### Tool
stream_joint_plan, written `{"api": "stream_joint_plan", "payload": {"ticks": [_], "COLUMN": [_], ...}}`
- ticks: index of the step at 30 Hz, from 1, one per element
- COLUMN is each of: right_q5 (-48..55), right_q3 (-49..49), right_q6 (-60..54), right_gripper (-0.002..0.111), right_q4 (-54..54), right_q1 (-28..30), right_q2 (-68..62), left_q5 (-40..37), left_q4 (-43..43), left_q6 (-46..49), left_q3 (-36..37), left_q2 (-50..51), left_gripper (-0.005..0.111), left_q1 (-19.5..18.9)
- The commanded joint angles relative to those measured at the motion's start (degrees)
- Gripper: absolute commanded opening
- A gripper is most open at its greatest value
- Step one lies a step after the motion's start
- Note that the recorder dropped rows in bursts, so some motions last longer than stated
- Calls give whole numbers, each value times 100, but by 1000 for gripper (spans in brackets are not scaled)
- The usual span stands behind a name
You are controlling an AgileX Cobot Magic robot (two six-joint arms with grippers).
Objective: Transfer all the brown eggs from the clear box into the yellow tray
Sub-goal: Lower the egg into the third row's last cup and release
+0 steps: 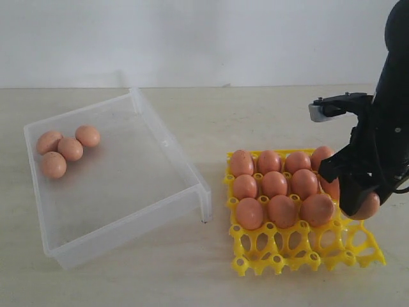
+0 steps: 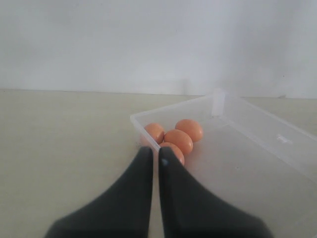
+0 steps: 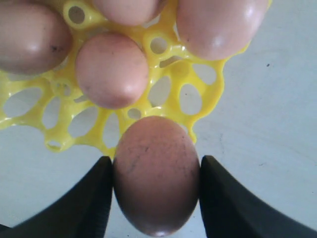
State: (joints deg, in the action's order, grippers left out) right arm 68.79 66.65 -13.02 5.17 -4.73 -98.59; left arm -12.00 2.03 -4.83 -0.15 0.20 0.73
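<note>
Several brown eggs [image 1: 70, 149] lie bunched in the far left corner of the clear box [image 1: 128, 225]. The yellow tray [image 1: 289, 247] on the right holds several eggs [image 1: 275, 184] in its back three rows, and the front row's cells are bare. My right gripper [image 1: 359, 192] hangs over the tray's right edge, shut on one brown egg [image 1: 369, 208]. The right wrist view shows that speckled egg [image 3: 156, 173] pinched between both fingers above the tray's rim [image 3: 178, 69]. My left gripper [image 2: 155, 152] is shut and empty high over the table, well back from the box and its eggs [image 2: 179, 139].
The box and tray stand on a pale tabletop [image 1: 211, 275] in front of a white wall. The box's near right corner [image 1: 206, 203] comes close to the tray's left side. Bare table lies in front of both.
</note>
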Motion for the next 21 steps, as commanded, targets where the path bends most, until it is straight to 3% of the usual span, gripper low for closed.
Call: {"api": "stream_joint_plan", "payload": {"ticks": [1,21], "right_q5": [-266,-699], "right_q3": [-21,-21], "right_q6": [-58,-56], "right_gripper": [0,0], "right_q4": [-134,-275], "right_q1": [24,24], "right_q2": [-53,-319], "left_q5": [23,23], "left_q4": [7,7], "left_q6": [-10,-10], "left_q3": [15,15], "left_q2": [-20,-20], "left_gripper": [4,4], "left_q1": [-11,-11]}}
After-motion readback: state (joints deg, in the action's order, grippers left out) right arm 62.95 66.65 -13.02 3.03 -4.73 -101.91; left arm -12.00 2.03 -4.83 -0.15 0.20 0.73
